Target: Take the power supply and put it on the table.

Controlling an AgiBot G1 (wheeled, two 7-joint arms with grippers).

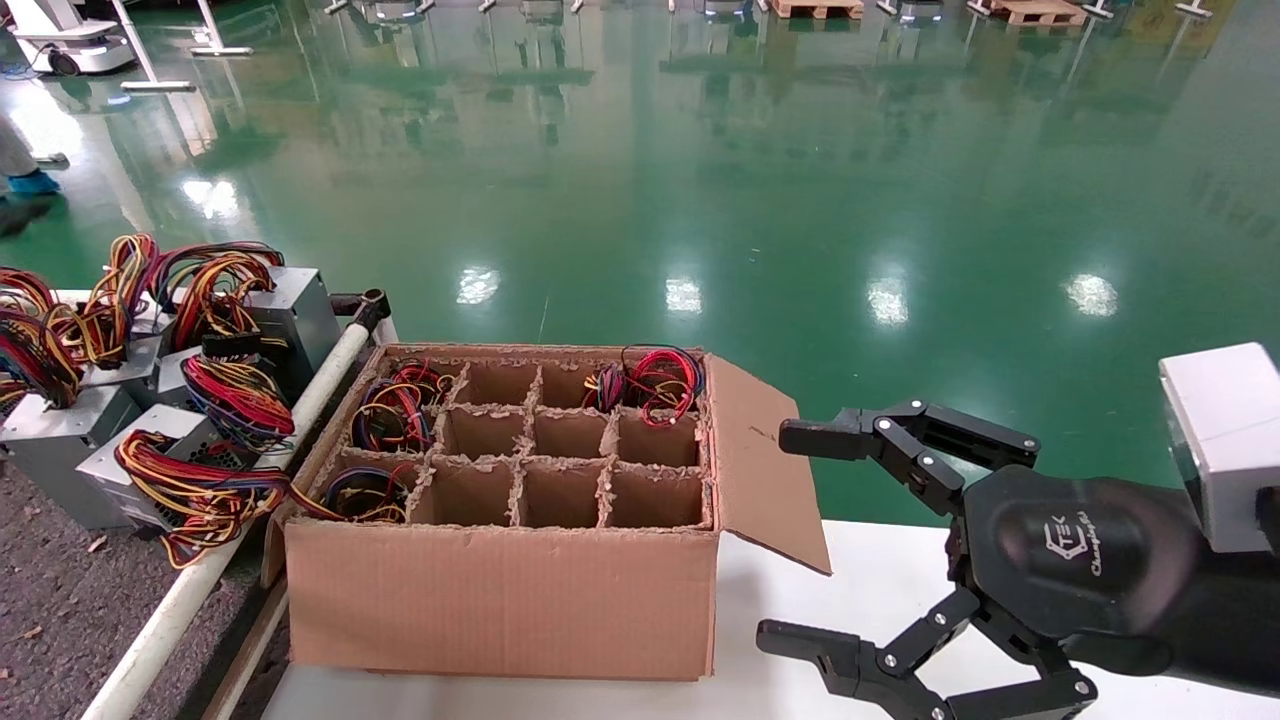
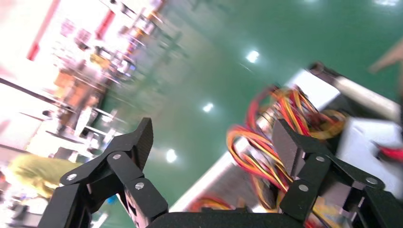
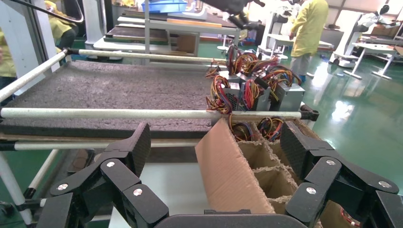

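Observation:
Several grey power supplies (image 1: 300, 312) with red, yellow and black wire loops stand on the dark grey table (image 1: 50, 600) at the left. In the brown divided box (image 1: 500, 600), wire bundles (image 1: 392, 410) fill four cells and the metal bodies are hidden. My right gripper (image 1: 780, 535) hangs open and empty to the right of the box, over the white tabletop; in its wrist view the right gripper (image 3: 216, 142) faces the box flap. My left gripper (image 2: 213, 135) is open with nothing between its fingers, close above wires (image 2: 266, 142) of a power supply (image 2: 366, 137). It is outside the head view.
A white tube rail (image 1: 200, 580) separates the table from the box. The box flap (image 1: 765, 470) sticks out toward my right gripper. The white tabletop (image 1: 880, 580) carries the box. The near part of the table (image 3: 119, 85) is bare. Green floor lies beyond.

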